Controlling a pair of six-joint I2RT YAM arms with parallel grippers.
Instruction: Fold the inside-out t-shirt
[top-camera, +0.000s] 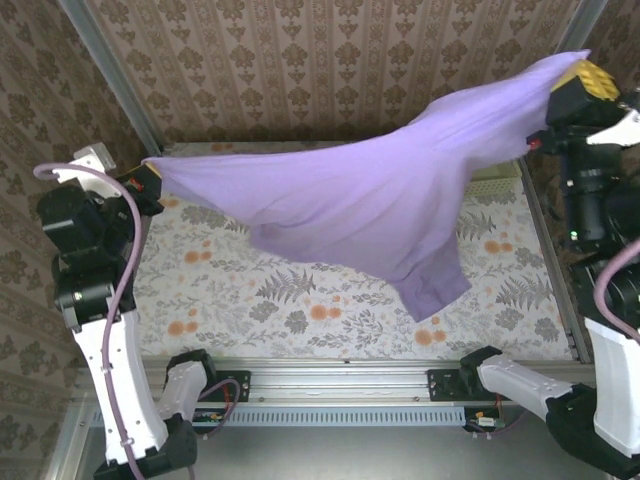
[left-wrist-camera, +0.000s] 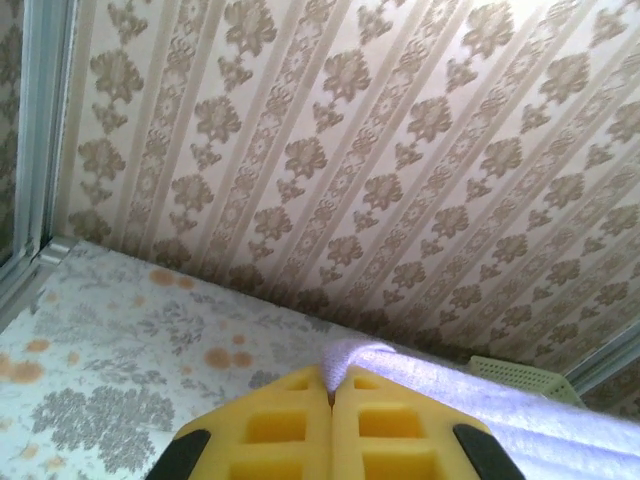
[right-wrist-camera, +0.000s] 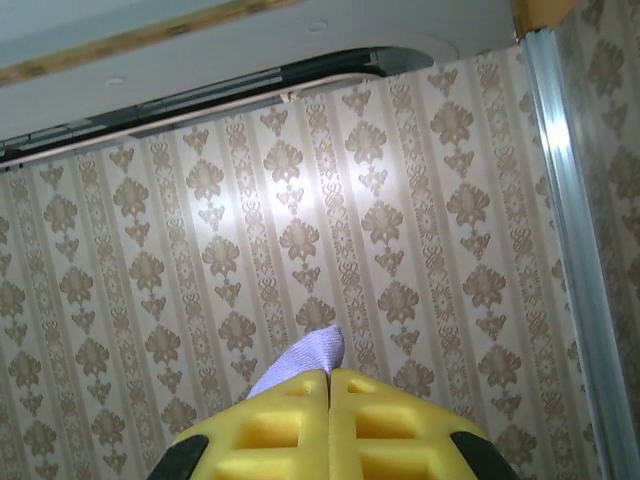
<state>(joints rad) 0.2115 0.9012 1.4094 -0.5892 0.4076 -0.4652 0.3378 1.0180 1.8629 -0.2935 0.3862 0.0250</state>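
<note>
T-shirt (top-camera: 370, 210) held aloft: lay it flat before folding

I hold the fabric stretched above the table (top-camera: 230, 290), clear of its surface. The left gripper (left-wrist-camera: 330, 385) has its pads pressed together on one edge. The right gripper (right-wrist-camera: 330, 378), raised higher, pinches the opposite corner. Recommended: level both arms, hold tension and lower evenly, so the drooping part does not bunch underneath.

Bkgd: beige damask-wallpaper walls (top-camera: 330, 70) w/ alu frame posts (top-camera: 112, 75), floral-print surface (top-camera: 300, 300), bright glare patch on wallpaper.
</note>
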